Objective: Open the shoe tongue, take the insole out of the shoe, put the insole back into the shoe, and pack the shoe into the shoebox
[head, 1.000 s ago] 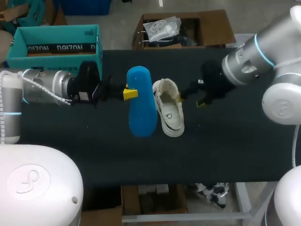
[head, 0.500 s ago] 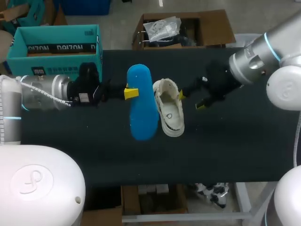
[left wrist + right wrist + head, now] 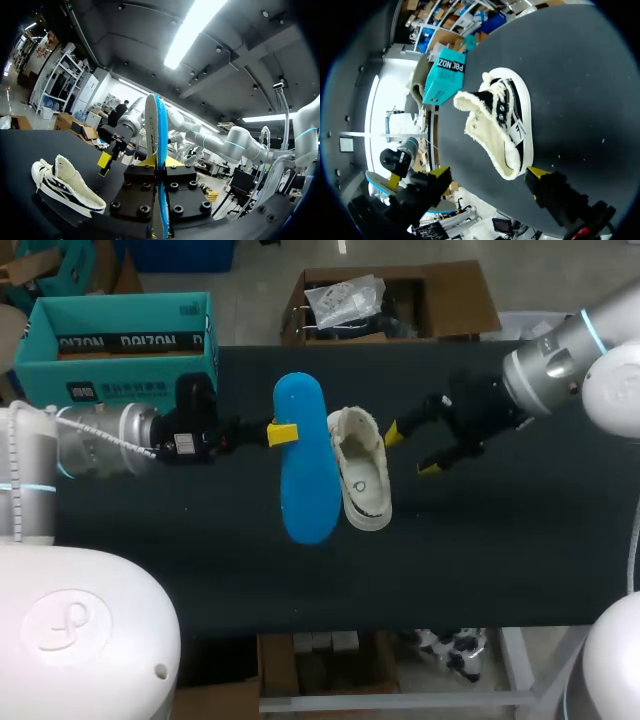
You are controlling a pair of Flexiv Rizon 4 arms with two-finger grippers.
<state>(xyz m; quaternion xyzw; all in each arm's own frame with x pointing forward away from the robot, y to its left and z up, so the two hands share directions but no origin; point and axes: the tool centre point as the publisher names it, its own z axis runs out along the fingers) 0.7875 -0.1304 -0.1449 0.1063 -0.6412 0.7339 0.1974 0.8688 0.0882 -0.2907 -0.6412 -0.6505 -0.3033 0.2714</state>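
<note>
Two risks: the left hand point(image 3: 282, 433) is pinching the insole point(image 3: 305, 475) by one edge, so it could be twisting loose or snagging the collar of the shoe point(image 3: 362, 475). The right hand point(image 3: 411, 450) is hanging open beside that unbraced shoe, mid-tabletop point(image 3: 480, 540). Near and right edges are offering room; the box point(image 3: 120, 340) is crowding the far left corner.

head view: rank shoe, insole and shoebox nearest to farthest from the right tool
1. Shoe, right next to the right tool, on the side toward the table's middle.
2. Insole, on the far side of the shoe from that tool.
3. Shoebox, at the table's back left corner.
</note>
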